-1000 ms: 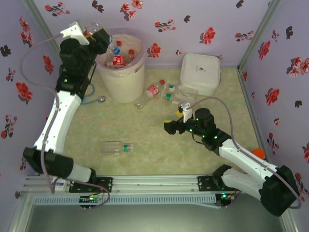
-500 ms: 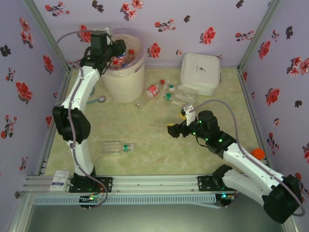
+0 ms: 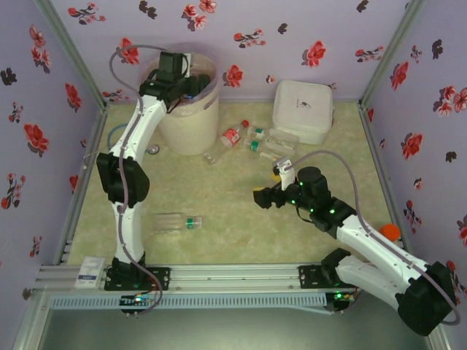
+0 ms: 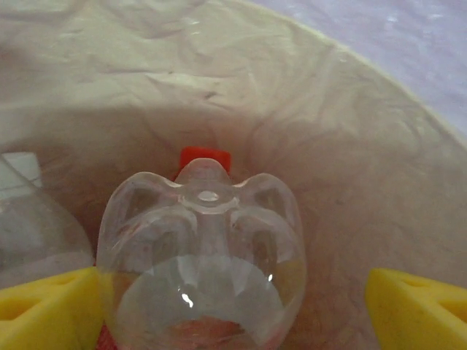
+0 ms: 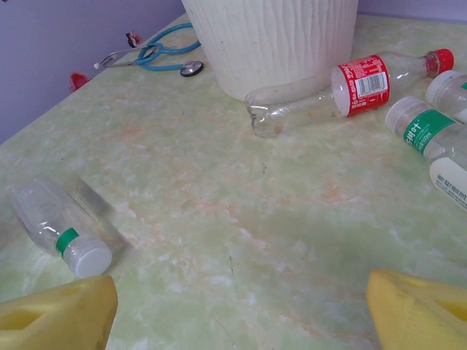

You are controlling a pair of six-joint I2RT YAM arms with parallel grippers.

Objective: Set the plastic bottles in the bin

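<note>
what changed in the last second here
The left end effector swung from the left of the round pink-lined bin to above its mouth and opened, letting go of the clear red-capped plastic bottle. The right end effector shifted slightly. The loose bottles and white square box stayed put.

Right gripper [image 5: 237, 313]: bare table [image 5: 241, 219] lies straight ahead between the spread fingers, unobstructed up to the bin [image 5: 270, 44] wall. Ahead-left, a green-ringed bottle [image 5: 62, 226] lies near the left finger. Ahead-right, a red-label bottle [image 5: 350, 87] lies at the bin base, with green-label bottles [image 5: 430, 131] just beside it.

Left gripper [image 4: 233, 306]: a clear bottle [image 4: 201, 255] occupies the gap between the pads. The liner [image 4: 350, 146] wall closes the far side. A second bottle [image 4: 33, 219] sits to the left.
</note>
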